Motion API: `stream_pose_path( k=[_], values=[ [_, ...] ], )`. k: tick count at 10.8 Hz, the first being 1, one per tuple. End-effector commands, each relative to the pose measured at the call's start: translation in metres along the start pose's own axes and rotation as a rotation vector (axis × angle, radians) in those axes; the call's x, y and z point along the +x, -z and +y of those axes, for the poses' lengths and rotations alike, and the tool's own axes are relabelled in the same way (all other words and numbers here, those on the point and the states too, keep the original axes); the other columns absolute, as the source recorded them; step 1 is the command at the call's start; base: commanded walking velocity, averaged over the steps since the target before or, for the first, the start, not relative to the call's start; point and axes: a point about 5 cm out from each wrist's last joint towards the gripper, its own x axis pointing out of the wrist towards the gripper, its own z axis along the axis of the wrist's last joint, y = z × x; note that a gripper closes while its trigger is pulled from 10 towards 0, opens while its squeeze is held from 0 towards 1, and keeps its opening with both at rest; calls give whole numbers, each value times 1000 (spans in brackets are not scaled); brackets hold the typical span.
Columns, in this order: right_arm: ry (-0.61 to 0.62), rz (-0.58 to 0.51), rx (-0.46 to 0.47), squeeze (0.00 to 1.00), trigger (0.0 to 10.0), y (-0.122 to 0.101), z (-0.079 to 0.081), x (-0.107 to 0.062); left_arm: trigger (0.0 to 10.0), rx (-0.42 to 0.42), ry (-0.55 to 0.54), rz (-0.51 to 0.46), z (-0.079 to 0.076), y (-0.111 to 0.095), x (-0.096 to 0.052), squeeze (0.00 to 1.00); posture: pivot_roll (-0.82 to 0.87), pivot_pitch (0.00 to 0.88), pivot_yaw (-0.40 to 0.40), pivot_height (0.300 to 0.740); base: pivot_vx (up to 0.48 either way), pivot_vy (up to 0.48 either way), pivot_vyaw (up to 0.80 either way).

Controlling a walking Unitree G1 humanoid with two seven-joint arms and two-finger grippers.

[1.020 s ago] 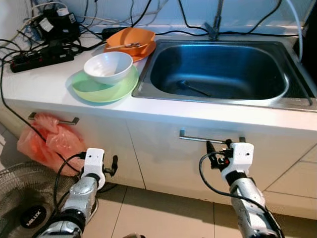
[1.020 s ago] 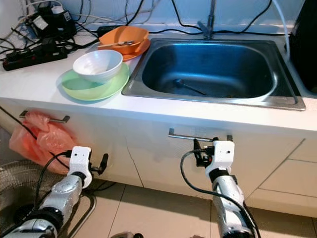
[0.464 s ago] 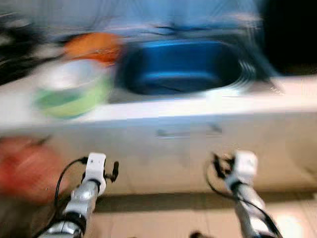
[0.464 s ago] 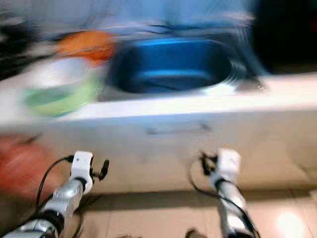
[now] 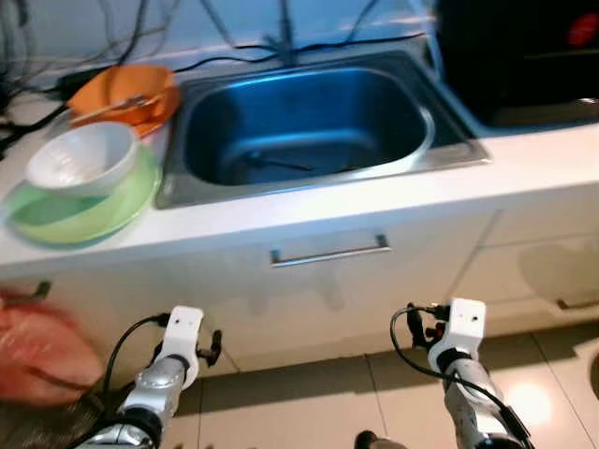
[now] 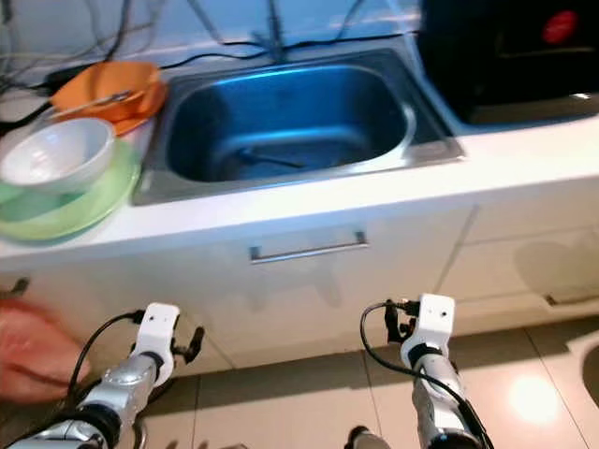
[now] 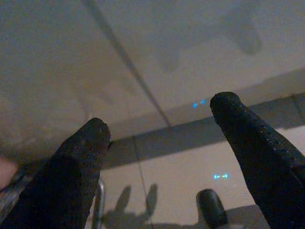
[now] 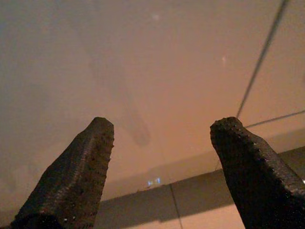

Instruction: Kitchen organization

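No readable text, no labels, no brands, no numbers on anything in view

The sink [image 5: 449,150] is brushed metal; the tabletop [image 5: 524,164] is smooth and white; the floor [image 5: 309,402] is glossy tile.

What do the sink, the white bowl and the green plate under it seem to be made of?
Sink: brushed stainless steel, going by its grey metallic sheen and soft reflections.
White bowl: glossy, probably ceramic or melamine; the look cannot settle which.
Green plate: smooth, evenly pastel, likely plastic or melamine.
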Motion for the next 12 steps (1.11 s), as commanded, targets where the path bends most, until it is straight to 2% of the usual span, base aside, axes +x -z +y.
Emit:
stream_pose_path(
  k=[1,3,6,8,11,12],
  values=[
    [-3,50,3,0,10000,10,1,-1,10000,27,-32,58,8,14,-4,0,14,48,118,740,0,0,0],
    [10,120,3,0,10000,24,-2,-4,10000,46,-51,84,14,23,-7,0,17,48,119,740,0,0,0],
    [51,205,20,0,10000,44,-10,-13,10000,52,-66,94,21,24,-8,0,25,41,123,740,0,0,0],
    [41,208,17,0,10000,46,-8,-14,10000,55,-88,89,26,23,-9,0,42,37,119,740,0,0,0],
    [38,201,16,0,10000,43,-9,-11,10000,-7,-149,98,46,29,-15,0,45,22,114,740,0,0,0],
    [33,197,14,0,10000,42,-9,-10,10000,-72,-213,104,61,28,-18,0,51,13,105,740,0,0,0]
  ],
)
